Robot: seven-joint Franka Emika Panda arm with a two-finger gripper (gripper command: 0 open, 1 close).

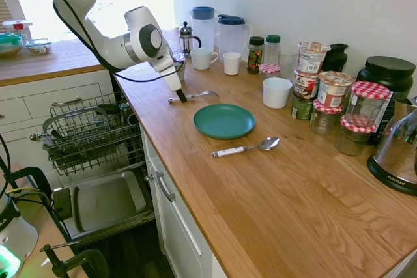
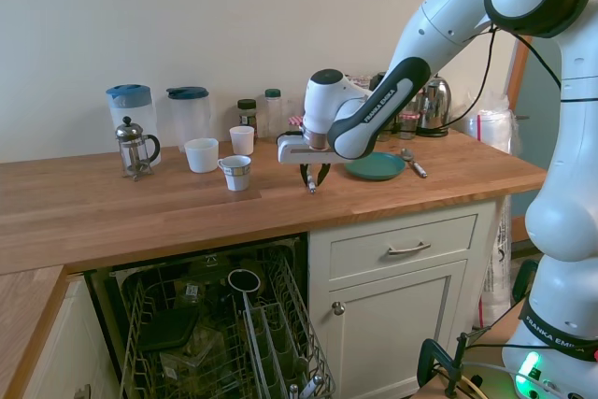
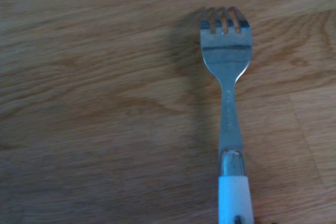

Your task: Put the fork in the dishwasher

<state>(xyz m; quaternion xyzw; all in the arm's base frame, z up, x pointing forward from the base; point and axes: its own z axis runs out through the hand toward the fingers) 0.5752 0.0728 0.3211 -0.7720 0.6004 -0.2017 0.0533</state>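
- In the foreground of the first exterior view, below the counter edge, the dishwasher (image 1: 91, 161) is seen open: its grey door is dropped flat and its dark wire rack (image 1: 88, 131) is pulled out above it.
- In the second exterior view the same rack (image 2: 224, 334) is seen from above under the tabletop (image 2: 112, 207), with some dark items lying in it that cannot be made out.
- On the wooden tabletop (image 1: 273, 206), a white-handled spoon (image 1: 245, 148) is laid just in front of a green plate (image 1: 224, 120), close to it but apart.
- Behind the plate, the fork (image 1: 192, 96) is seen with its pale handle at the pincer (image 1: 181, 96); the silvery tines point away from the arm, toward the back of the tabletop.
- The pincer's dark fingers are partly open around the fork's handle end. Whether the fork rests on the wood or is raised just off it cannot be told.
- In the wrist view the fork (image 3: 228, 103) is shown lengthwise over the wood grain, with a soft shadow beside it.
- Farther back, a white mug (image 1: 202, 58), a small white cup (image 1: 232, 63) and a glass coffee press (image 1: 187, 38) are set near the wall.
- Two blue-lidded jugs (image 1: 218, 30) are placed at the wall, and a cluster of jars (image 1: 329, 99) with checked lids is gathered to the side of the plate.
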